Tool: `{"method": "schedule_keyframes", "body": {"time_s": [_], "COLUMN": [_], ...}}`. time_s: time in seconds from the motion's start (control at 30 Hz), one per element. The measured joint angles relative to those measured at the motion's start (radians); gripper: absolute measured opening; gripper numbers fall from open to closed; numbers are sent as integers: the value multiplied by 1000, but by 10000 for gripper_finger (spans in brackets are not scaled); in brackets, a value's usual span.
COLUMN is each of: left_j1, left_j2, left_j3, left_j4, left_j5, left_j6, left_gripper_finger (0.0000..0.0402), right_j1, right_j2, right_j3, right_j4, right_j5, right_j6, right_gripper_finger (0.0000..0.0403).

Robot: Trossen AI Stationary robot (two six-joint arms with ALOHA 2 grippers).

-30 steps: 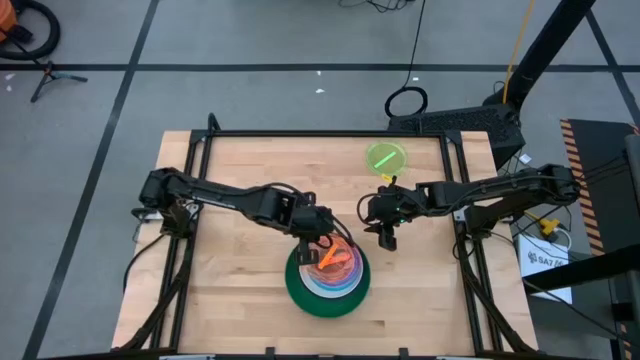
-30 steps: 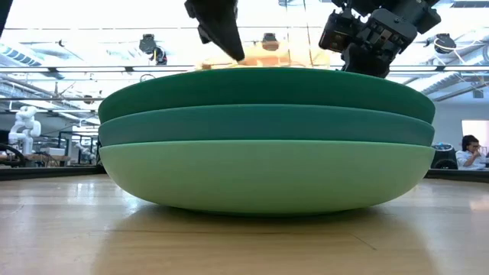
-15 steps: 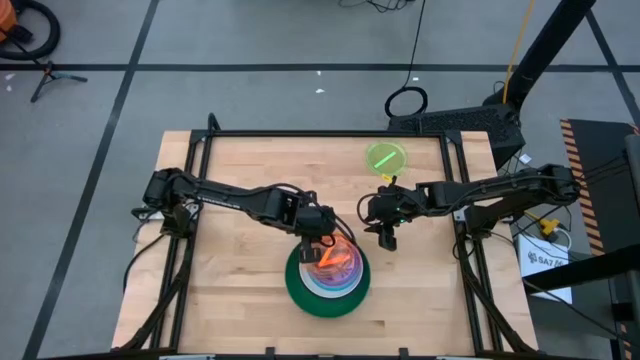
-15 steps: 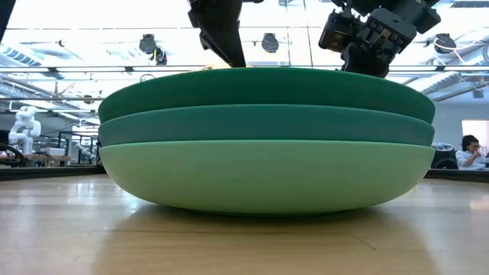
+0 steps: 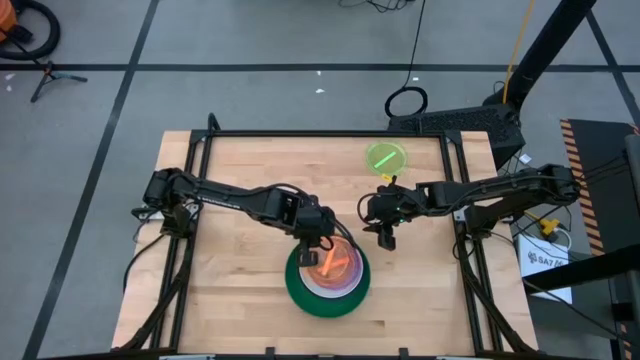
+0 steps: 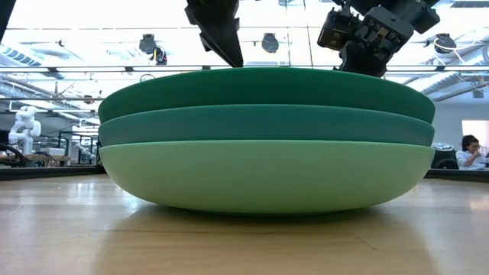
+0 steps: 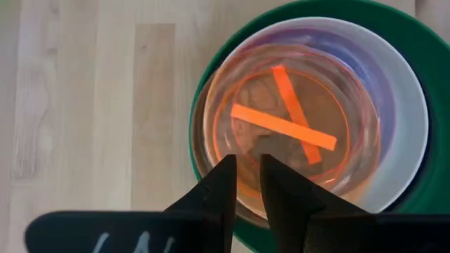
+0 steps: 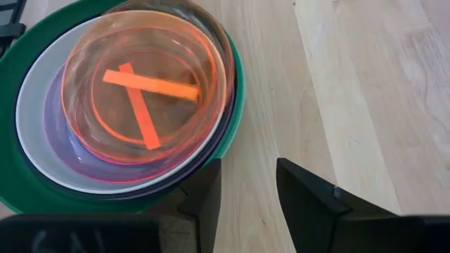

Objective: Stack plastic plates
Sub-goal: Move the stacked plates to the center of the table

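The stack of plastic plates (image 5: 328, 285) stands on the table near its near edge. Mint, teal and dark green large plates (image 6: 263, 122) lie at the bottom, with white (image 7: 404, 133) and purple plates inside. The translucent orange plate (image 7: 288, 126) lies flat on top. My left gripper (image 7: 245, 165) hangs over the orange plate's rim on the stack's far-left side, fingers a narrow gap apart. My right gripper (image 5: 388, 238) hovers open over bare table, right of the stack. The lime plate (image 5: 386, 157) lies flat on the table by the far edge. My left gripper comes from above with its fingertips (image 7: 228, 169) just over the orange plate's rim (image 7: 211, 176). I cannot tell whether they touch it. The plate sits flat in the stack and is not lifted.
Bare wood lies left of the stack and between the stack and the lime plate. A black frame runs along the table's edges. The low view sees a room with a seated person far behind.
The orange plate was tilted up at my left gripper, its edge showing above the stack in the low view. It has since dropped flat into the stack. My left gripper dipped a little toward the stack.
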Motion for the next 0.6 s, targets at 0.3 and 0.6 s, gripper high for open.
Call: {"method": "schedule_keyframes", "body": {"time_s": [0.3,0.6], "left_j1": [-8,-140], "left_j2": [-5,-95], "left_j3": [0,-105], "left_j4": [-69,-98], "left_j5": [-103,-366], "left_j6": [79,59], "left_gripper_finger": [72,72], "right_j1": [0,8], "right_j2": [0,0], "right_j3": [0,0], "right_j4": [0,2], "right_j5": [1,-6], "right_j6": [0,63], "right_gripper_finger": [132,132]}}
